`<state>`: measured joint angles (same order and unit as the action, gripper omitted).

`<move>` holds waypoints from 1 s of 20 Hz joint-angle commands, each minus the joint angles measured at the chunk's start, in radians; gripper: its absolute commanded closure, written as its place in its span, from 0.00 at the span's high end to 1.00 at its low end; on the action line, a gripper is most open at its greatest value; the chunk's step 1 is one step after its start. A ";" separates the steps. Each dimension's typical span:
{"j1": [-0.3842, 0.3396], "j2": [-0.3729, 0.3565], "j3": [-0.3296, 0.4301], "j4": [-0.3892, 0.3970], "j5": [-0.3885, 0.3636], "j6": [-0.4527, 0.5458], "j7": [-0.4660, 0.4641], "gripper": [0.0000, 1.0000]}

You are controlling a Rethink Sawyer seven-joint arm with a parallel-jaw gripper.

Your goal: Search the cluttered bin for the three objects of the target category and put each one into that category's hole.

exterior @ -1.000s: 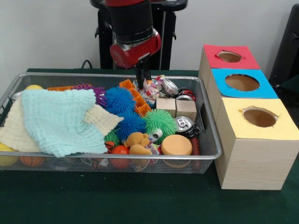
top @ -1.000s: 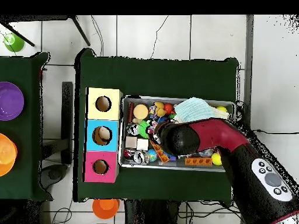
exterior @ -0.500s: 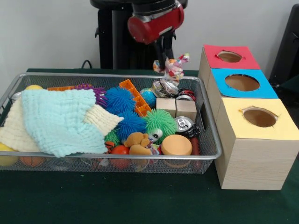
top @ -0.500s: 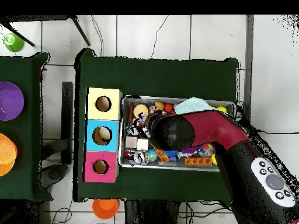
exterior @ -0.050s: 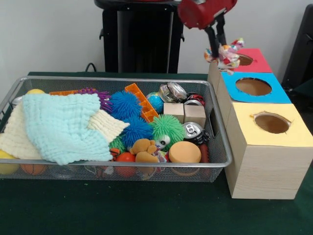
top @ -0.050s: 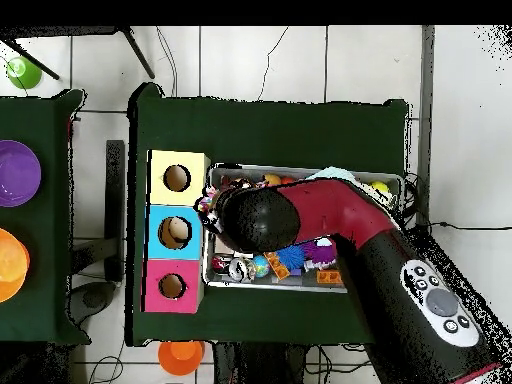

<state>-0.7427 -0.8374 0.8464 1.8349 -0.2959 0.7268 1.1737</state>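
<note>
Jaws: gripper [exterior @ -0.050s: 218, 48] closed on crinkly wrapper [exterior @ -0.050s: 226, 55], held in air by blue box near edge.
Risk: wrapper dangles loose, may snag hole rim or slip off outside bin [exterior @ -0.050s: 215, 147].
Holes: 3 — red, blue [exterior @ -0.050s: 253, 86], yellow [exterior @ -0.050s: 271, 122].
Wood cubes [exterior @ -0.050s: 184, 112]: 2.
Cloths [exterior @ -0.050s: 61, 125]: 2.
</note>
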 commanded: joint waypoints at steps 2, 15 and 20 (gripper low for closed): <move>0.016 0.019 -0.001 0.054 0.025 -0.080 0.108 0.00; 0.064 0.093 -0.078 0.048 -0.053 -0.245 0.117 0.00; 0.096 0.125 -0.117 0.032 -0.074 -0.282 0.119 0.00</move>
<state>-0.6717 -0.7830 0.8227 1.8364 -0.3056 0.4886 1.1737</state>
